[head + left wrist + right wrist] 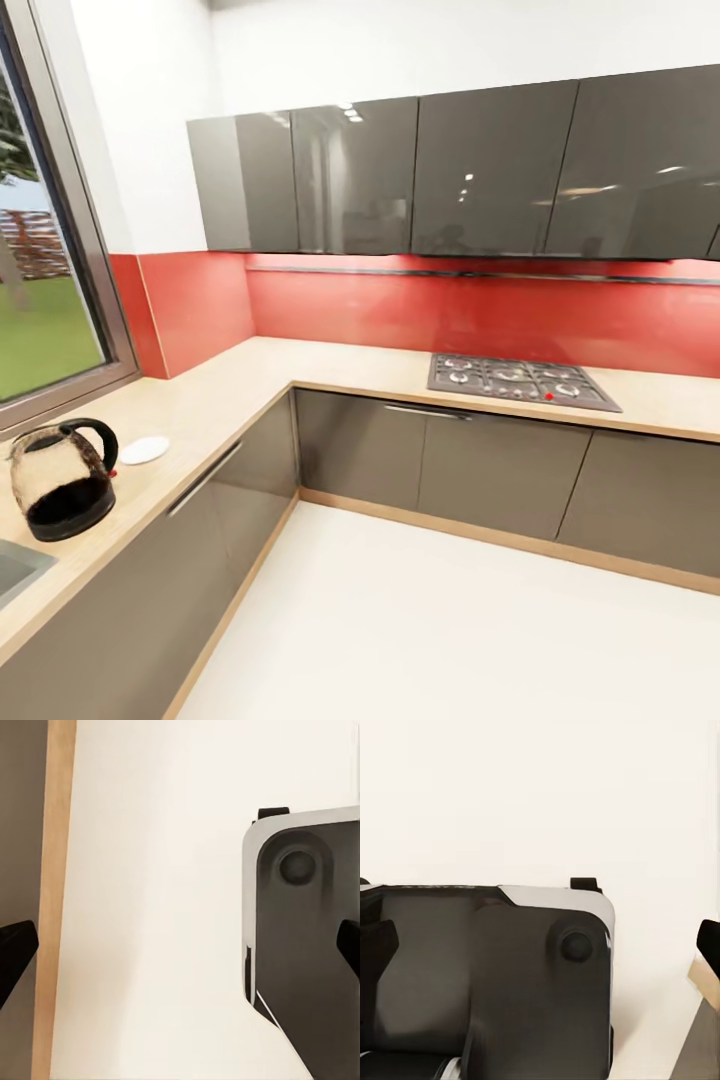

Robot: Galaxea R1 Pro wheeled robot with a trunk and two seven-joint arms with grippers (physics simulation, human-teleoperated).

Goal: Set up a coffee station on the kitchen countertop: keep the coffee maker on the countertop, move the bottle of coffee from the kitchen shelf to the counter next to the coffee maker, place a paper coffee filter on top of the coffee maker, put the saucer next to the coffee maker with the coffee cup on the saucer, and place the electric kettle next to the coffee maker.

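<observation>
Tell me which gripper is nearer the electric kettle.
Left, probably. The electric kettle stands on the kitchen countertop at the robot's left. The left gripper and right gripper both hang over floor beside the robot's base, away from the kettle.

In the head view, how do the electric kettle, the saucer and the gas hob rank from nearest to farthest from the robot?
1. electric kettle, on the countertop, left side.
2. saucer, just beyond the kettle, same side.
3. gas hob, on the far run, to the right.

Left tool [180, 949] and right tool [540, 941] both spread wide, empty, pointing down over the robot's base.
</observation>
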